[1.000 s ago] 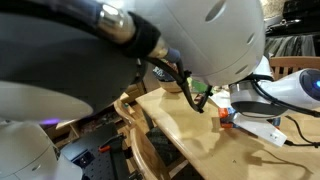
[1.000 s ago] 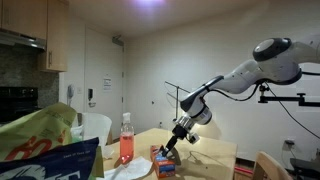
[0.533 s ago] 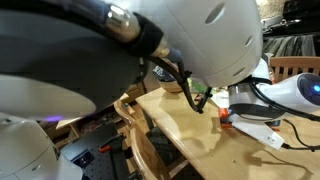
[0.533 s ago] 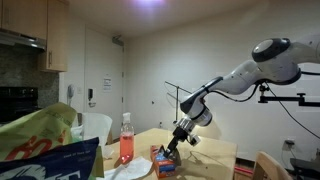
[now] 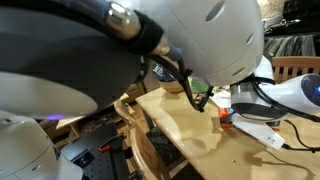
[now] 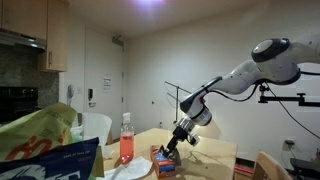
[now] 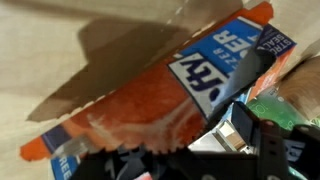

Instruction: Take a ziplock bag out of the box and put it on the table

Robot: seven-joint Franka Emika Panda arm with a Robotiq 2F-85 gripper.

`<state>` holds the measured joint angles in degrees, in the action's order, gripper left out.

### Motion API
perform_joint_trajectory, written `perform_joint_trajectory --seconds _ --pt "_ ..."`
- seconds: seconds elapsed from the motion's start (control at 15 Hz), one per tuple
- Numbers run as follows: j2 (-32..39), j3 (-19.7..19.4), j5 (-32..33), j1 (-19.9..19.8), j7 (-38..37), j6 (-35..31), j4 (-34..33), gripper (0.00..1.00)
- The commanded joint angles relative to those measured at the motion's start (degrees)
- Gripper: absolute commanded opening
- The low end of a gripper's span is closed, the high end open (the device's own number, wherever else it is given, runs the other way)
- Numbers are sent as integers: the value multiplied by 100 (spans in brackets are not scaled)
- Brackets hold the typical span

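The box (image 7: 150, 100), an orange-red carton with a blue panel and white lettering, lies flat on the pale table (image 7: 40, 40). My gripper (image 7: 215, 140) is low over the box's middle, with one dark finger (image 7: 262, 100) beside the blue panel. The jaws stand apart. A pale grey patch shows between them; I cannot tell whether it is the ziplock bag or a flap of the box. In both exterior views the gripper (image 6: 170, 152) (image 5: 244, 116) hangs right over the box (image 6: 165, 164) (image 5: 227, 122).
A pink spray bottle (image 6: 126, 140) stands on the table left of the box. A crinkled snack bag (image 6: 45, 145) fills the foreground of an exterior view. The robot's own body (image 5: 120, 50) blocks much of an exterior view, and wooden chairs (image 5: 140, 135) stand at the table's edge.
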<state>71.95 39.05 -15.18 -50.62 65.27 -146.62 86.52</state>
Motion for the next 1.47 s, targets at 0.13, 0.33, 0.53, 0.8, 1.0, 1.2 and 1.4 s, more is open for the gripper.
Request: perform_joint_trajectory --seconds 0.13,0.33,0.53,0.8,1.0,1.2,1.4 --pt "42 -77 -399 96 23 364 -269 83" --pt "106 -76 -622 66 -12 761 -413 87" --pt "107 -105 -923 2 18 1370 -491 88" --pt "36 -267 -1332 -22 79 1796 -468 89" --pt "31 -416 -1608 1 52 1878 -481 90" --pt "-12 -554 -1844 19 62 1785 -411 88" --pt "-36 -673 -2092 77 89 1728 -421 85"
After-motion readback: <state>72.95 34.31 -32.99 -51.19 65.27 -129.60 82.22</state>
